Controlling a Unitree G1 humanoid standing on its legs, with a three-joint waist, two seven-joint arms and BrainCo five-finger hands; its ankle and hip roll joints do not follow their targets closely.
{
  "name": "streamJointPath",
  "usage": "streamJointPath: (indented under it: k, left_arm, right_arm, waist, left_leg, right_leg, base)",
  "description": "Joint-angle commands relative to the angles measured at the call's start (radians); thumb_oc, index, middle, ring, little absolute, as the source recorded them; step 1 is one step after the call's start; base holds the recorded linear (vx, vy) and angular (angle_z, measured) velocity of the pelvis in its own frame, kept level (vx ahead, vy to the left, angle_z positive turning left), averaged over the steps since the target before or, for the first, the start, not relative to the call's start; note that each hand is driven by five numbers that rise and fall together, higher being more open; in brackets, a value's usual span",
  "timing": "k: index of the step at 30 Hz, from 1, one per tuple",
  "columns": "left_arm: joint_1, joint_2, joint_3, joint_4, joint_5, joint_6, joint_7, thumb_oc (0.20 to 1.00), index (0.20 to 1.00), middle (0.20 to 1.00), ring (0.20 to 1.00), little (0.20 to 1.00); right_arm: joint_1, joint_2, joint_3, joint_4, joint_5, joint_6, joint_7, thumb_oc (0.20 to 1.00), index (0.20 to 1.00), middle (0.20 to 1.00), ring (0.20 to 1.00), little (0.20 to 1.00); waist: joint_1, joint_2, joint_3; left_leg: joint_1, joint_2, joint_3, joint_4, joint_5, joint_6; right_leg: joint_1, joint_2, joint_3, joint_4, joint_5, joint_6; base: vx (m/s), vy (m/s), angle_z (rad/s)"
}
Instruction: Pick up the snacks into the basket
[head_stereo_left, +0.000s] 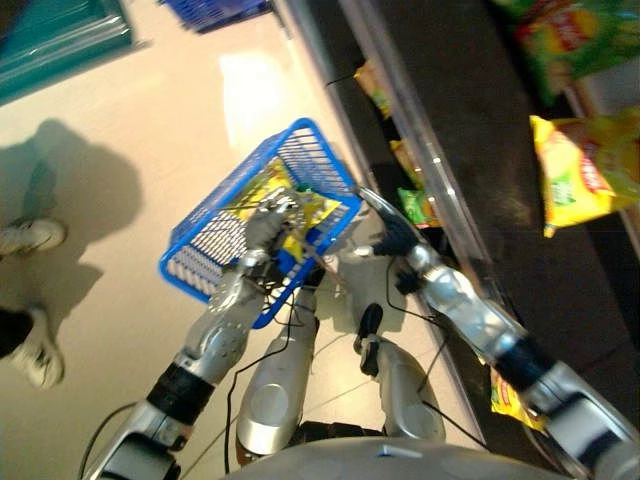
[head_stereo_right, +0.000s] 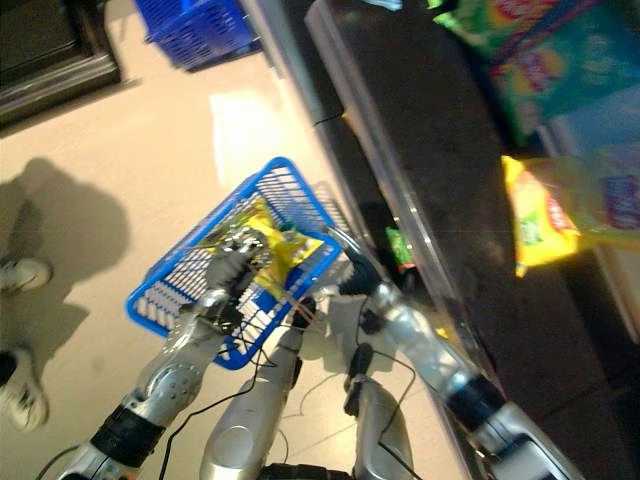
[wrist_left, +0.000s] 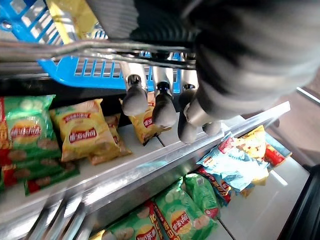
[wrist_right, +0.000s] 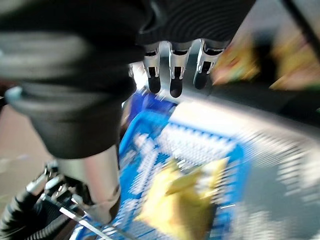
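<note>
Left hand (head_stereo_left: 262, 228) curled round blue basket (head_stereo_left: 215, 235) handle, yellow snack bag (head_stereo_left: 305, 210) inside; right hand (head_stereo_left: 385, 235) at 3 o'clock, fingers relaxed, empty

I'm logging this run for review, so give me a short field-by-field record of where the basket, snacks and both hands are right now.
basket: blue basket, carried above the floor beside the shelves
basket contents: a yellow snack bag lies inside
left hand: left hand curled round the basket's metal handle
right hand: right hand by the basket's shelf-side rim, holding nothing, fingers relaxed
shelves: green and yellow snack bags lie in rows
bystander: a person's shoes on the floor
</note>
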Motion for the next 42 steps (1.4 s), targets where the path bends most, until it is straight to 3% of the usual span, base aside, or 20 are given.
streamJointPath:
  k: [1, 3, 7, 8, 10, 11, 12, 14, 18, 21, 23, 26, 29, 31, 32, 34, 35, 39, 40, 42]
  left_arm:
    - [-0.035, -0.028, 0.109, -0.064, 0.225, -0.185, -0.039, 0.200, 0.200, 0.200, 0.200, 0.200]
    - [0.003, -0.031, 0.186, 0.004, 0.276, -0.203, -0.012, 0.200, 0.200, 0.200, 0.200, 0.200]
    - [0.054, -0.044, 0.282, 0.131, 0.302, -0.208, -0.009, 0.200, 0.200, 0.200, 0.200, 0.200]
    - [0.088, -0.067, 0.317, 0.214, 0.306, -0.196, 0.007, 0.200, 0.200, 0.200, 0.200, 0.200]
    - [0.103, -0.071, 0.322, 0.228, 0.315, -0.196, -0.001, 0.200, 0.200, 0.200, 0.200, 0.200]
    - [0.129, -0.085, 0.327, 0.323, 0.349, -0.185, -0.002, 0.200, 0.200, 0.200, 0.200, 0.200]
    - [0.129, -0.085, 0.327, 0.323, 0.349, -0.185, -0.002, 0.200, 0.200, 0.200, 0.200, 0.200]
    - [0.159, -0.118, 0.322, 0.458, 0.400, -0.163, 0.008, 0.200, 0.200, 0.200, 0.200, 0.200]
    - [0.157, -0.178, 0.313, 0.625, 0.375, -0.146, 0.011, 0.200, 0.200, 0.200, 0.200, 0.200]
    - [0.142, -0.190, 0.294, 0.744, 0.405, -0.124, 0.015, 0.200, 0.200, 0.200, 0.200, 0.200]
    - [0.133, -0.201, 0.324, 0.868, 0.414, -0.113, 0.034, 0.200, 0.200, 0.200, 0.200, 0.200]
    - [0.124, -0.212, 0.333, 0.949, 0.417, -0.099, 0.028, 0.200, 0.200, 0.200, 0.200, 0.200]
    - [0.110, -0.237, 0.332, 1.035, 0.406, -0.088, 0.029, 0.200, 0.200, 0.200, 0.200, 0.200]
    - [0.103, -0.254, 0.315, 1.061, 0.401, -0.090, 0.023, 0.200, 0.200, 0.200, 0.200, 0.200]
    - [0.098, -0.262, 0.304, 1.062, 0.400, -0.090, 0.023, 0.200, 0.200, 0.200, 0.200, 0.200]
    - [0.097, -0.272, 0.287, 1.074, 0.399, -0.086, 0.008, 0.200, 0.200, 0.200, 0.200, 0.200]
    - [0.098, -0.272, 0.283, 1.086, 0.402, -0.081, 0.002, 0.200, 0.200, 0.200, 0.200, 0.200]
    - [0.100, -0.276, 0.257, 1.106, 0.426, -0.071, -0.008, 0.200, 0.200, 0.200, 0.200, 0.200]
    - [0.094, -0.266, 0.233, 1.128, 0.455, -0.062, -0.019, 0.200, 0.200, 0.200, 0.200, 0.200]
    - [0.063, -0.244, 0.214, 1.154, 0.503, -0.047, -0.039, 0.200, 0.200, 0.200, 0.200, 0.200]
  right_arm:
    - [0.013, -0.030, 0.022, -0.004, 0.110, -0.121, 0.088, 1.000, 1.000, 1.000, 1.000, 1.000]
    - [0.071, -0.030, -0.030, -0.004, 0.166, -0.139, 0.108, 1.000, 1.000, 1.000, 1.000, 1.000]
    - [0.186, -0.013, -0.156, 0.005, 0.201, -0.156, 0.113, 1.000, 1.000, 1.000, 1.000, 1.000]
    - [0.225, 0.072, -0.254, 0.066, 0.259, -0.154, 0.069, 1.000, 1.000, 1.000, 1.000, 1.000]
    - [0.245, 0.099, -0.285, 0.071, 0.284, -0.155, 0.075, 1.000, 1.000, 1.000, 1.000, 1.000]
    - [0.250, 0.194, -0.381, 0.159, 0.367, -0.166, 0.026, 1.000, 1.000, 1.000, 1.000, 1.000]
    - [0.250, 0.195, -0.381, 0.159, 0.367, -0.166, 0.026, 1.000, 1.000, 1.000, 1.000, 1.000]
    - [0.213, 0.300, -0.486, 0.282, 0.412, -0.187, -0.088, 1.000, 1.000, 1.000, 1.000, 1.000]
    - [0.170, 0.365, -0.556, 0.445, 0.431, -0.197, -0.218, 1.000, 1.000, 1.000, 1.000, 1.000]
    - [0.171, 0.395, -0.584, 0.575, 0.477, -0.192, -0.256, 1.000, 1.000, 1.000, 1.000, 1.000]
    - [0.166, 0.407, -0.591, 0.681, 0.496, -0.188, -0.280, 1.000, 1.000, 1.000, 1.000, 1.000]
    - [0.170, 0.398, -0.617, 0.816, 0.546, -0.175, -0.292, 1.000, 1.000, 1.000, 1.000, 1.000]
    - [0.158, 0.374, -0.635, 0.957, 0.626, -0.164, -0.295, 1.000, 1.000, 1.000, 1.000, 1.000]
    - [0.153, 0.342, -0.629, 1.003, 0.615, -0.146, -0.295, 1.000, 1.000, 1.000, 1.000, 1.000]
    - [0.145, 0.326, -0.621, 1.023, 0.603, -0.139, -0.298, 1.000, 1.000, 1.000, 1.000, 1.000]
    - [0.128, 0.298, -0.628, 1.086, 0.596, -0.127, -0.301, 1.000, 1.000, 1.000, 1.000, 1.000]
    - [0.122, 0.289, -0.633, 1.094, 0.593, -0.124, -0.307, 1.000, 1.000, 1.000, 1.000, 1.000]
    - [0.124, 0.271, -0.669, 1.156, 0.623, -0.116, -0.301, 1.000, 1.000, 1.000, 1.000, 1.000]
    - [0.101, 0.268, -0.643, 1.235, 0.623, -0.084, -0.274, 1.000, 1.000, 1.000, 1.000, 1.000]
    - [0.097, 0.274, -0.606, 1.336, 0.624, -0.029, -0.206, 1.000, 1.000, 1.000, 1.000, 1.000]
  waist:
    - [-0.036, 0.019, -0.149]
    - [-0.038, 0.032, -0.164]
    - [-0.061, 0.039, -0.217]
    - [-0.072, 0.041, -0.244]
    - [-0.072, 0.045, -0.253]
    - [-0.086, 0.054, -0.275]
    - [-0.086, 0.054, -0.275]
    - [-0.108, 0.070, -0.299]
    - [-0.124, 0.081, -0.315]
    - [-0.155, 0.085, -0.329]
    - [-0.163, 0.086, -0.335]
    - [-0.180, 0.101, -0.335]
    - [-0.204, 0.113, -0.330]
    - [-0.192, 0.109, -0.315]
    - [-0.184, 0.106, -0.313]
    - [-0.175, 0.110, -0.317]
    - [-0.179, 0.118, -0.324]
    - [-0.187, 0.143, -0.342]
    - [-0.190, 0.140, -0.352]
    - [-0.196, 0.135, -0.367]
  left_leg:
    - [0.105, 0.010, 0.069, -0.026, -0.144, -0.001]
    - [0.140, 0.042, 0.118, -0.042, -0.147, 0.001]
    - [0.180, 0.068, 0.177, -0.075, -0.140, 0.005]
    - [0.209, 0.086, 0.215, -0.092, -0.144, 0.009]
    - [0.219, 0.090, 0.228, -0.098, -0.144, 0.009]
    - [0.245, 0.096, 0.266, -0.106, -0.151, 0.012]
    - [0.245, 0.096, 0.266, -0.106, -0.151, 0.012]
    - [0.273, 0.104, 0.323, -0.123, -0.154, 0.014]
    - [0.282, 0.139, 0.366, -0.105, -0.163, -0.003]
    - [0.272, 0.190, 0.367, -0.077, -0.150, -0.024]
    - [0.286, 0.241, 0.372, -0.073, -0.130, -0.048]
    - [0.277, 0.321, 0.376, -0.082, -0.065, -0.088]
    - [0.277, 0.363, 0.369, -0.080, -0.037, -0.105]
    - [0.266, 0.321, 0.281, -0.038, -0.053, -0.102]
    - [0.254, 0.266, 0.219, -0.005, -0.080, -0.097]
    - [0.239, 0.172, 0.159, 0.030, -0.128, -0.080]
    - [0.241, 0.148, 0.166, 0.018, -0.137, -0.070]
    - [0.270, 0.118, 0.190, -0.040, -0.134, -0.054]
    - [0.274, 0.106, 0.162, -0.045, -0.134, -0.055]
    - [0.287, 0.124, 0.189, -0.074, -0.119, -0.065]
  right_leg:
    - [-0.066, -0.015, 0.013, -0.032, 0.202, 0.078]
    - [-0.057, -0.011, -0.018, 0.046, 0.172, 0.082]
    - [-0.023, 0.015, -0.009, 0.087, 0.132, 0.074]
    - [-0.001, -0.001, -0.003, 0.084, 0.135, 0.067]
    - [0.010, -0.008, 0.000, 0.074, 0.138, 0.067]
    - [0.036, -0.029, 0.017, 0.043, 0.163, 0.072]
    - [0.036, -0.029, 0.017, 0.042, 0.163, 0.072]
    - [0.057, -0.050, 0.058, 0.004, 0.192, 0.087]
    - [0.092, -0.091, 0.093, -0.041, 0.190, 0.096]
    - [0.092, -0.017, 0.210, -0.041, 0.093, 0.074]
    - [0.096, 0.027, 0.216, -0.028, 0.036, 0.054]
    - [0.094, 0.100, 0.220, -0.018, 0.009, 0.017]
    - [0.119, 0.142, 0.213, -0.041, 0.000, -0.011]
    - [0.129, 0.146, 0.233, -0.047, 0.009, -0.022]
    - [0.134, 0.149, 0.245, -0.062, 0.020, -0.029]
    - [0.142, 0.157, 0.267, -0.091, 0.040, -0.034]
    - [0.144, 0.165, 0.274, -0.097, 0.045, -0.034]
    - [0.145, 0.181, 0.280, -0.103, 0.053, -0.031]
    - [0.145, 0.184, 0.292, -0.118, 0.061, -0.030]
    - [0.152, 0.172, 0.278, -0.161, 0.081, -0.025]
  base:
    - [-0.01, 0.111, -0.70]
    - [0.00, 0.091, -1.24]
    - [0.01, 0.036, -0.95]
    - [0.02, -0.031, -0.81]
    - [0.02, -0.025, -0.71]
    - [0.01, -0.023, -0.82]
    - [0.00, -0.074, -0.94]
    - [-0.01, -0.114, -0.78]
    - [-0.04, -0.226, -1.12]
    - [-0.06, -0.383, -0.20]
    - [-0.03, -0.397, -0.34]
    - [-0.05, -0.403, -0.40]
    - [-0.04, -0.367, -0.13]
    - [-0.06, -0.291, -0.24]
    - [-0.09, -0.204, -0.48]
    - [-0.04, -0.182, -0.57]
    - [0.02, -0.106, -0.50]
    - [0.02, -0.005, -0.42]
    - [0.02, 0.032, -0.30]
    - [0.00, 0.019, -0.12]
